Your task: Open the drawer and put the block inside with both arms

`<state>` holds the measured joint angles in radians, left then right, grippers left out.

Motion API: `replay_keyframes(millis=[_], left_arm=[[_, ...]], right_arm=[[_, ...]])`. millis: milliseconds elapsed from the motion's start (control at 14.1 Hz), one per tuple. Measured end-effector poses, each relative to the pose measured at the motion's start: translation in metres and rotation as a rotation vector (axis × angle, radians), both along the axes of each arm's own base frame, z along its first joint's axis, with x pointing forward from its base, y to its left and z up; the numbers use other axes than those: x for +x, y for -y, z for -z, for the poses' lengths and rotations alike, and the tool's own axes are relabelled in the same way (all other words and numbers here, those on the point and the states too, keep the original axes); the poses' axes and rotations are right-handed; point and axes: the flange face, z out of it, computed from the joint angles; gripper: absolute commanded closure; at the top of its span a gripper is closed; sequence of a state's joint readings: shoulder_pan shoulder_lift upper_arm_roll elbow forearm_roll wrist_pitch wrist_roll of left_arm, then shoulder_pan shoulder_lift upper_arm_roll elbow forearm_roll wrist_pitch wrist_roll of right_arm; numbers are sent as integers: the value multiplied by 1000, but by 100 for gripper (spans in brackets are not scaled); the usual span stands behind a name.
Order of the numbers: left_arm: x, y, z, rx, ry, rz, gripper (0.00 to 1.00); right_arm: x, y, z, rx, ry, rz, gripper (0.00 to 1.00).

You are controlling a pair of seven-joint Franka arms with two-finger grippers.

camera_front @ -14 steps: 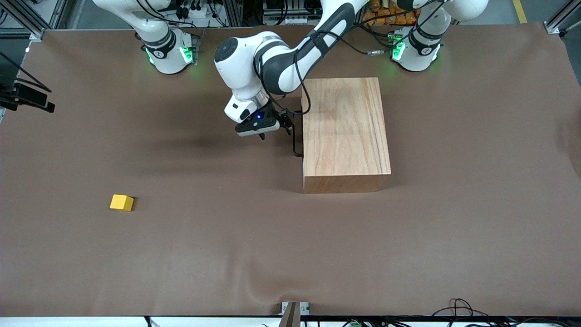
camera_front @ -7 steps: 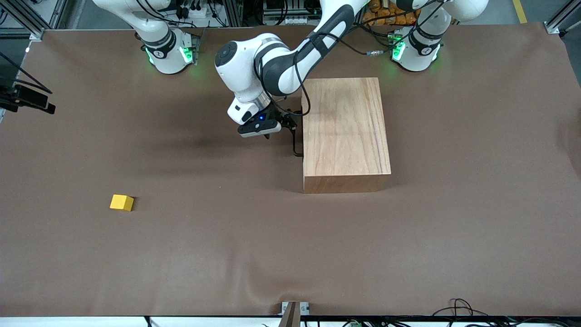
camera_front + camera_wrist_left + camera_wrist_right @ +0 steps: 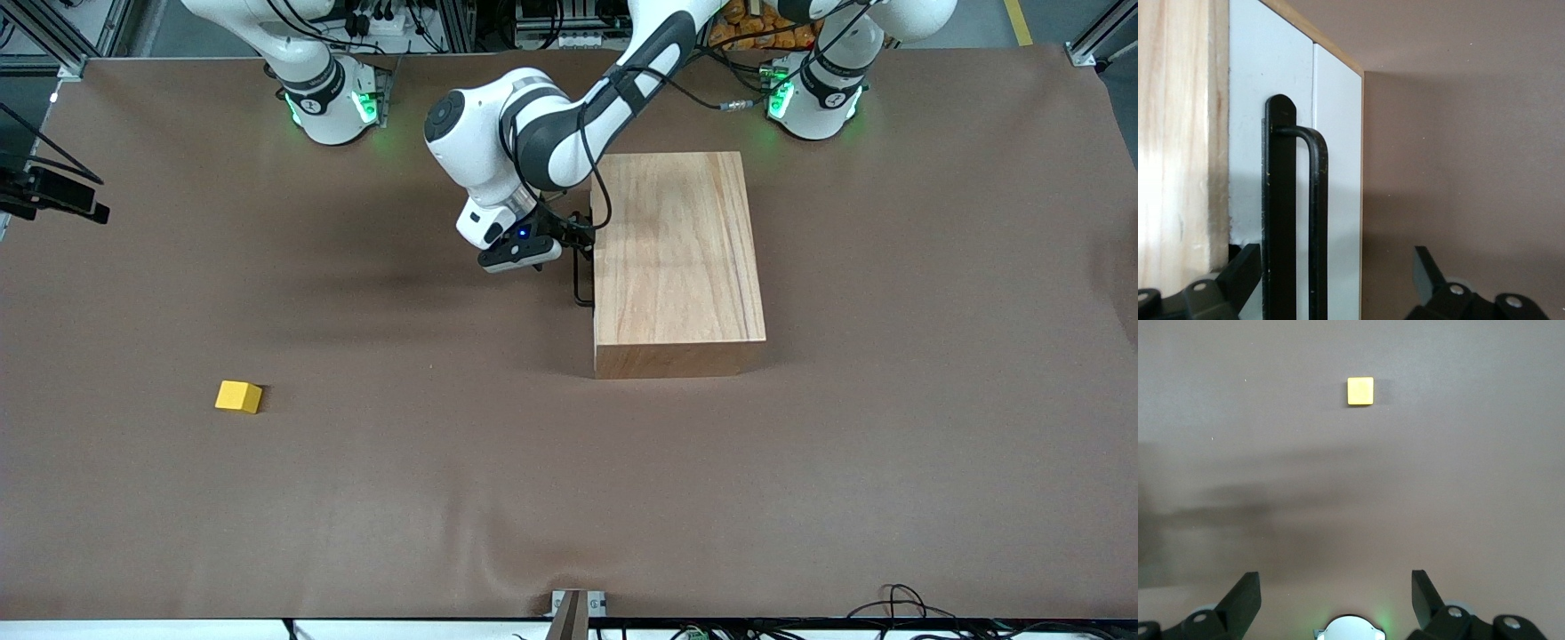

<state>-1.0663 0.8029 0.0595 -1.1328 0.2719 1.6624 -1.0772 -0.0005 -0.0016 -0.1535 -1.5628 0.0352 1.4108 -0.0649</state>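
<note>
The big wooden box [image 3: 676, 253] stands near the left arm's base, and its drawer [image 3: 1338, 133] is shut, white front flush with the box. My left gripper [image 3: 576, 238] is open at the drawer front. The thin black loop handle [image 3: 1279, 200] runs between its fingers [image 3: 1245, 277], close to one of them and untouched. The small yellow block [image 3: 238, 396] lies alone toward the right arm's end of the table, nearer to the front camera than the box. My right gripper [image 3: 1335, 593] waits open, high over its own green-lit base, with the block [image 3: 1360, 391] in view on the cloth below.
A brown cloth [image 3: 569, 498] covers the whole table, slightly wrinkled at the front edge. My black right gripper [image 3: 53, 191] juts in at the right arm's end. A small metal bracket [image 3: 576, 604] sits at the front edge.
My left gripper has moved in toward the drawer front, and its fingers now straddle the handle. The block, the box and the right arm have not moved.
</note>
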Motion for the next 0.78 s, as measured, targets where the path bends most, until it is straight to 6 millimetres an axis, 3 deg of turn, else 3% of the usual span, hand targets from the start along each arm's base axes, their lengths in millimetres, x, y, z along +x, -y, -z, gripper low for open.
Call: replay_keyframes(millis=[424, 778], left_arm=[[-1, 0, 5, 6, -4, 1, 0], [-5, 4, 21, 11, -9, 13, 0]], right_arm=[[1, 0, 1, 0, 0, -1, 0], [1, -1, 1, 0, 2, -2, 0]])
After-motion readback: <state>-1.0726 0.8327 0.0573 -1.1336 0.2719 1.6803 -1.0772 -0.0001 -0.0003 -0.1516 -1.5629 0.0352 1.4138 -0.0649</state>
